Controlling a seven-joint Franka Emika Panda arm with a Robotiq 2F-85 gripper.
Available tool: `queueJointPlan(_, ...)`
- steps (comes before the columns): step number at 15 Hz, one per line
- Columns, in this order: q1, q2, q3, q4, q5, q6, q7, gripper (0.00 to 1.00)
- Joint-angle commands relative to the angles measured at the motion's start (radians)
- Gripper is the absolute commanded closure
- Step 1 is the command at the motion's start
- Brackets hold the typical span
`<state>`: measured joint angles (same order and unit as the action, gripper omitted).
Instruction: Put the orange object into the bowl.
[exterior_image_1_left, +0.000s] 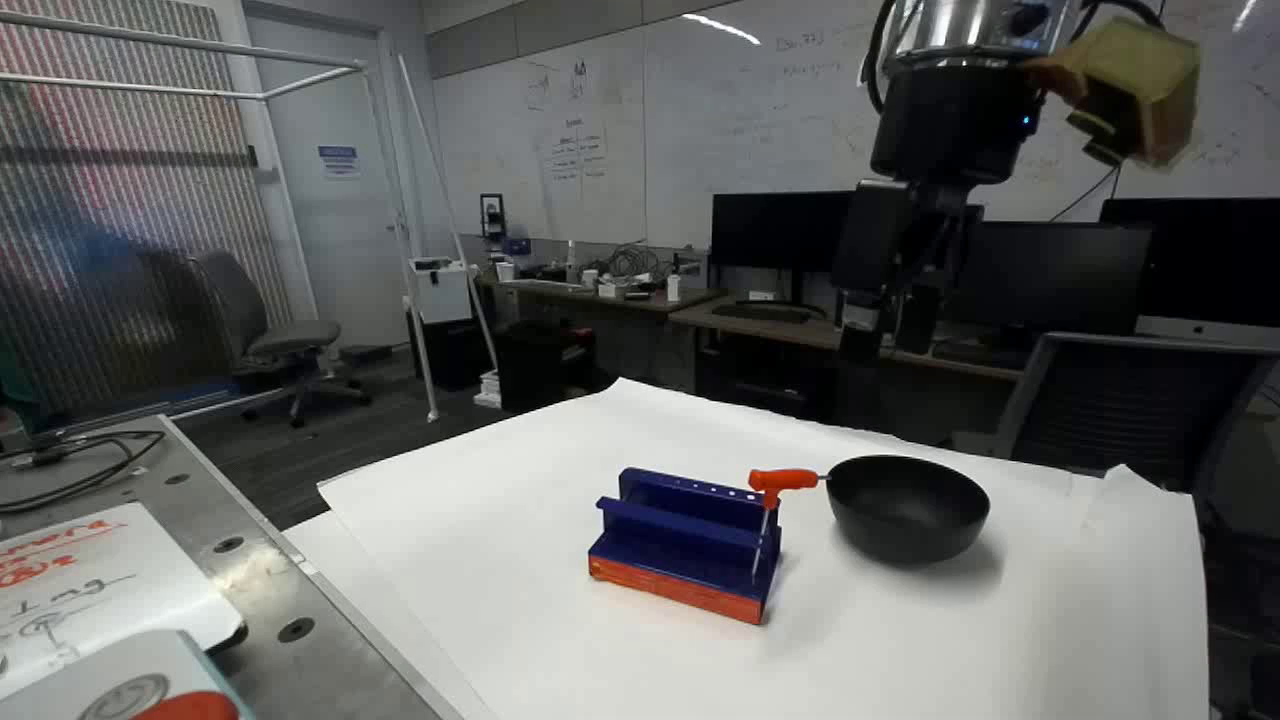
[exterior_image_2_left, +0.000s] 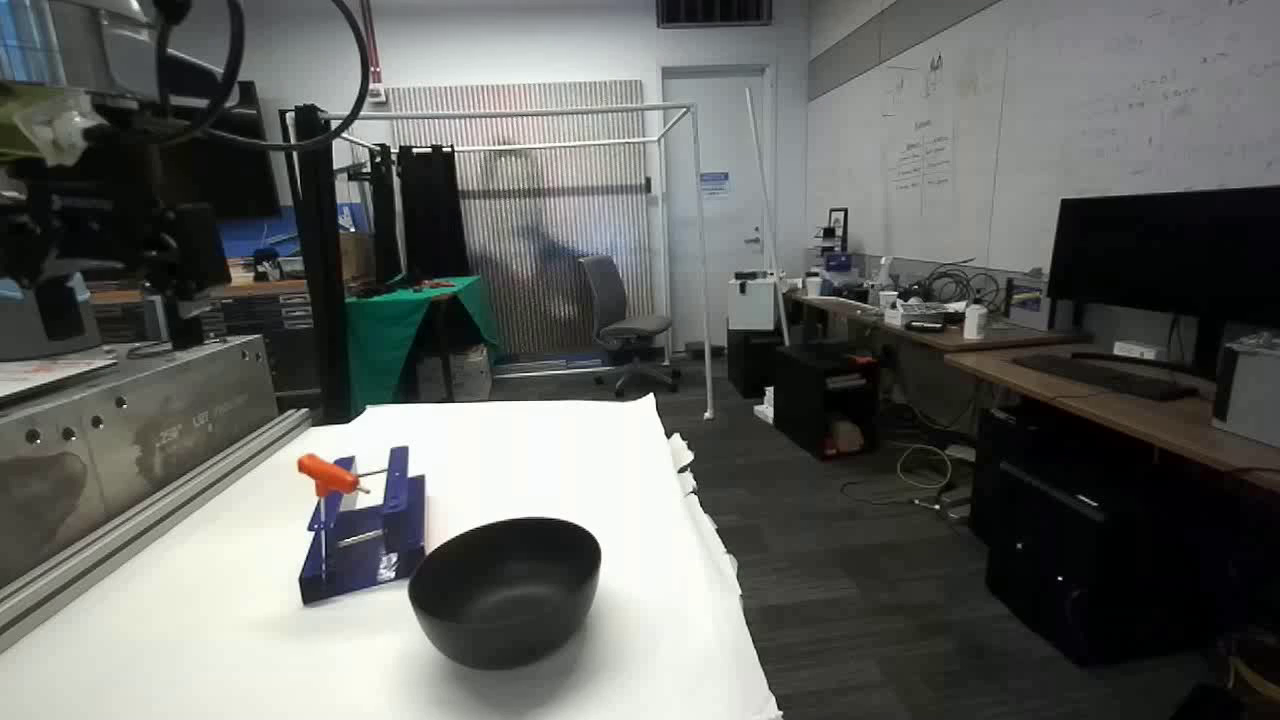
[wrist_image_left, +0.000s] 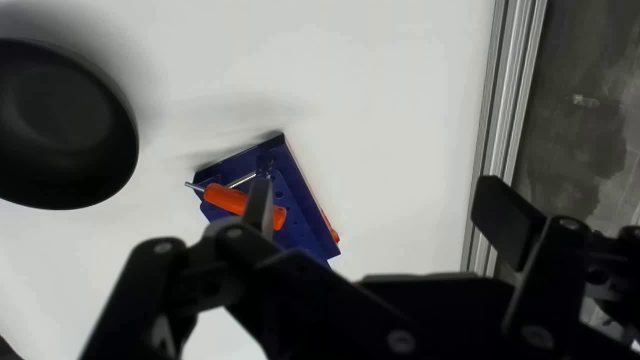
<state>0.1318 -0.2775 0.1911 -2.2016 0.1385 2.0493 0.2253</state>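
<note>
The orange object is a T-handled tool with an orange handle (exterior_image_1_left: 785, 480) and a thin metal shaft. It stands upright in the blue rack, with its handle above the rack; the handle also shows in an exterior view (exterior_image_2_left: 328, 474) and in the wrist view (wrist_image_left: 227, 198). The black bowl (exterior_image_1_left: 900, 535) stands on the white table beside the rack, near the handle's metal tip; it also shows in an exterior view (exterior_image_2_left: 505, 615) and in the wrist view (wrist_image_left: 65, 172). My gripper (wrist_image_left: 382, 205) is wide open and empty, high above the table. One finger hides part of the handle in the wrist view.
The blue rack (exterior_image_1_left: 665, 550) with an orange base sits on the white-covered table (exterior_image_1_left: 480, 520). A metal rail (wrist_image_left: 505, 125) runs along one table edge, next to a metal bench (exterior_image_2_left: 150, 430). A chair (exterior_image_1_left: 1130, 420) and desks with monitors (exterior_image_1_left: 1060, 270) stand behind the table.
</note>
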Motion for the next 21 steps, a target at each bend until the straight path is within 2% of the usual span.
queueJointPlan(1, 0.004, 0.000, -0.004, 0.007, -0.002, -0.003, 0.001, 0.00)
queueJointPlan(10, 0.004, -0.004, -0.004, 0.018, -0.002, -0.003, 0.001, 0.00)
queueJointPlan(11, 0.010, 0.007, -0.012, 0.029, 0.000, -0.009, -0.055, 0.00)
queueJointPlan(12, 0.022, 0.043, -0.041, 0.077, 0.038, -0.051, -0.179, 0.00)
queueJointPlan(21, -0.005, 0.263, -0.119, 0.270, 0.003, -0.179, -0.731, 0.00)
